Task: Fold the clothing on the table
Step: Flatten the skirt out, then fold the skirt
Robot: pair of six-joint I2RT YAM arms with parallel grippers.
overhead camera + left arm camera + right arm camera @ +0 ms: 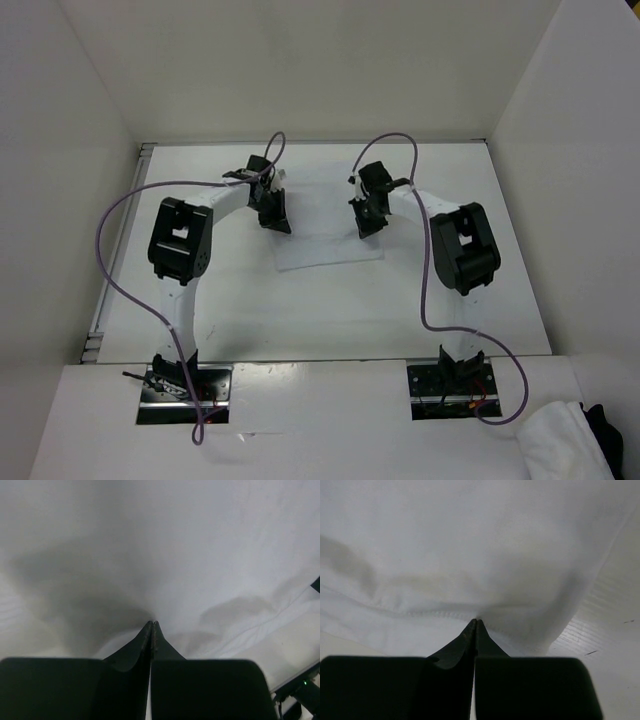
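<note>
The clothing (328,245) is a small plain white garment lying in the middle of the table (300,320), hard to tell from the white surface. My left gripper (276,218) is at its left side and my right gripper (364,222) at its right side, both pointing down. In the left wrist view the fingers (145,640) are shut, and the cloth (200,555) puckers up to their tips. In the right wrist view the fingers (487,642) are shut at a stitched hem, with the fabric (470,540) pulled to the tips. The table (615,645) shows at right.
A bulky white cloth bundle (562,442) and a black object (606,428) lie off the table at the front right. White side walls (60,180) close in the left, back and right. A metal strip (118,262) runs along the table's left edge.
</note>
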